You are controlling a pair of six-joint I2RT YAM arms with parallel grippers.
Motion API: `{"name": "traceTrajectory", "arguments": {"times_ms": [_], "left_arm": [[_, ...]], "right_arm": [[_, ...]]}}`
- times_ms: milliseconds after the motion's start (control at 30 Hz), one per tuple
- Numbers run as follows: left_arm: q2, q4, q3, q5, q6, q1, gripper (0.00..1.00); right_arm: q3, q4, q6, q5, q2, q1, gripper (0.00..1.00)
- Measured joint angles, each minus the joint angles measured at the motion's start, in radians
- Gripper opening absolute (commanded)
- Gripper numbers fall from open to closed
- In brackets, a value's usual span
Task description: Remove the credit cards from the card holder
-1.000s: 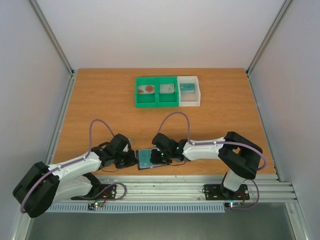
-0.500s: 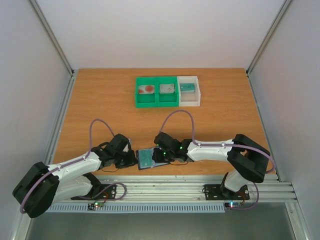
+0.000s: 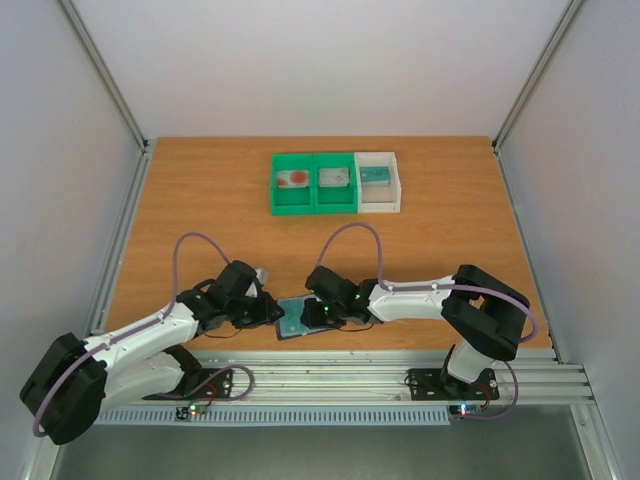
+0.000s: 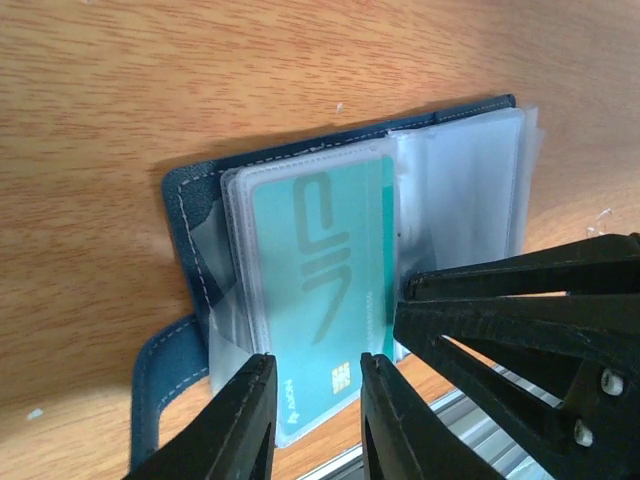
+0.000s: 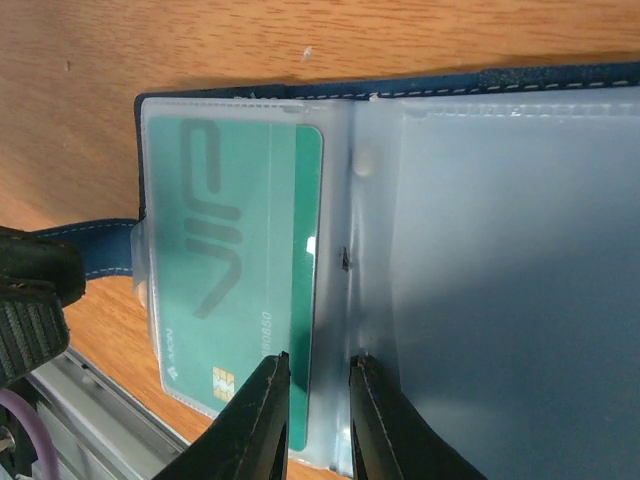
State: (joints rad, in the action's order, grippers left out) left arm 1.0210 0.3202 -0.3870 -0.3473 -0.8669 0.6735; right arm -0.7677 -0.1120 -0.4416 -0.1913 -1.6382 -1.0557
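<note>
Left gripper and right gripper narrowly open, empty.
Edge of the teal card lies between your right fingers; pinch sleeve too and the card holder drags.

Top external view: high, behind arm bases, tilted down over orange-brown wooden table. Far off, both arms whole in frame.

Left wrist view: very near, looks down past left gripper, jaws at bottom edge. Flat dark blue-grey folding card holder lies just beyond jaw tips.

Right wrist view: nearer still, right gripper jaws at bottom edge.

Both wrist views same way up. They share teal plastic card in clear sleeve, and each catches other gripper at frame side.
</note>
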Motion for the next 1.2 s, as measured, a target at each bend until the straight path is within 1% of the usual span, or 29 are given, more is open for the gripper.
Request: {"name": "traceTrajectory", "arguments": {"times_ms": [100, 200, 267, 400, 533, 700, 800, 933, 1200], "left_arm": [[0.024, -0.014, 0.0, 0.0, 0.001, 0.0, 0.3], [0.069, -0.037, 0.001, -0.002, 0.001, 0.0, 0.31], [0.089, -0.049, 0.003, -0.002, 0.003, 0.0, 0.28], [0.106, -0.059, 0.005, 0.004, 0.01, 0.0, 0.18], [0.106, -0.067, 0.017, 0.021, 0.013, 0.0, 0.15], [0.113, -0.084, 0.032, 0.024, 0.013, 0.0, 0.15], [0.122, -0.097, 0.032, 0.024, 0.013, 0.0, 0.17], [0.134, -0.101, 0.032, 0.027, 0.013, 0.0, 0.17], [0.154, -0.134, 0.032, 0.026, 0.012, 0.0, 0.16]], "right_arm": [[0.0, 0.001, 0.0, -0.002, -0.006, 0.0, 0.19], [0.0, 0.002, 0.0, -0.005, -0.008, 0.0, 0.18], [0.0, 0.001, 0.002, -0.005, -0.008, 0.0, 0.18], [0.0, -0.001, 0.006, -0.003, -0.008, 0.0, 0.16], [-0.001, -0.005, 0.01, 0.004, -0.008, 0.0, 0.15], [-0.012, -0.036, 0.016, 0.023, -0.008, 0.0, 0.12], [-0.019, -0.069, 0.018, 0.043, -0.001, 0.0, 0.12], [-0.026, -0.114, 0.027, 0.056, 0.024, 0.0, 0.16], [-0.027, -0.106, 0.036, 0.026, 0.032, 0.0, 0.17]]}}
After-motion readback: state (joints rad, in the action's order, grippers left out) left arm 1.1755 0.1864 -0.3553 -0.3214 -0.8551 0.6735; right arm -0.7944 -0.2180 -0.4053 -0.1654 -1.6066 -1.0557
